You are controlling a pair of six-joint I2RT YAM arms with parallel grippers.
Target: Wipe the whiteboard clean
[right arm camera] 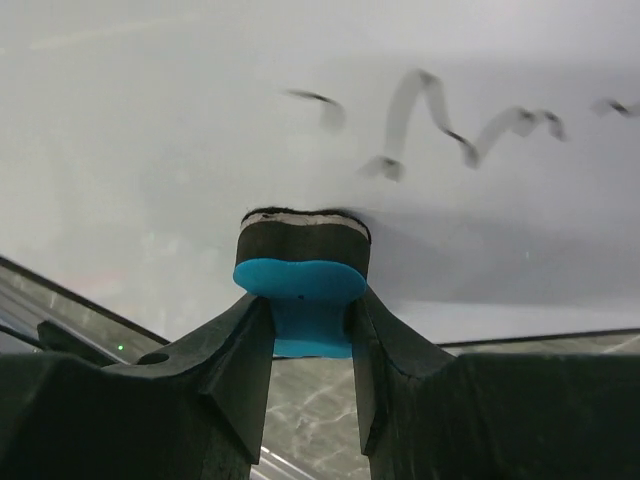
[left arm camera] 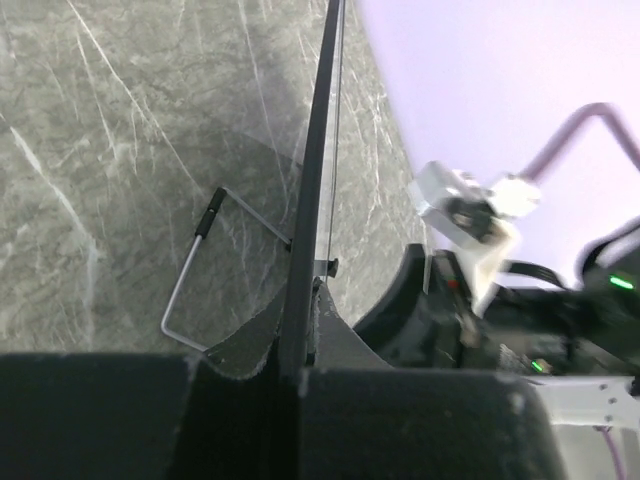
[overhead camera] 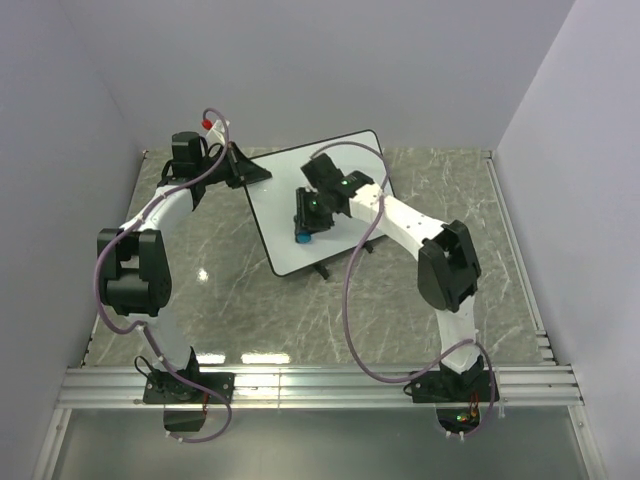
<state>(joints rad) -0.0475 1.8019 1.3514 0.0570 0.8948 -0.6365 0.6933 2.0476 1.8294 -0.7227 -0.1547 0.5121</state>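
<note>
On the whiteboard [overhead camera: 285, 225], right fingers [right arm camera: 235, 350] pinch the eraser [right arm camera: 300, 290] near the scribble [right arm camera: 430, 110]; push too hard and the board might slip from the left fingers [left arm camera: 243, 348] clamping its edge.

A lab enclosure (plain white walls [overhead camera: 300, 70], marbled tabletop [overhead camera: 250, 310]).

Whiteboard [overhead camera: 285, 205] on table [overhead camera: 250, 305]. Left hand [overhead camera: 242, 168] at its far-left corner, on the edge. Right hand [overhead camera: 305, 224] over its middle; eraser [overhead camera: 301, 238] against its face, scribble [right arm camera: 440, 120] just beyond.

Grey marbled table [overhead camera: 250, 310] with whiteboard [overhead camera: 275, 210]
</note>
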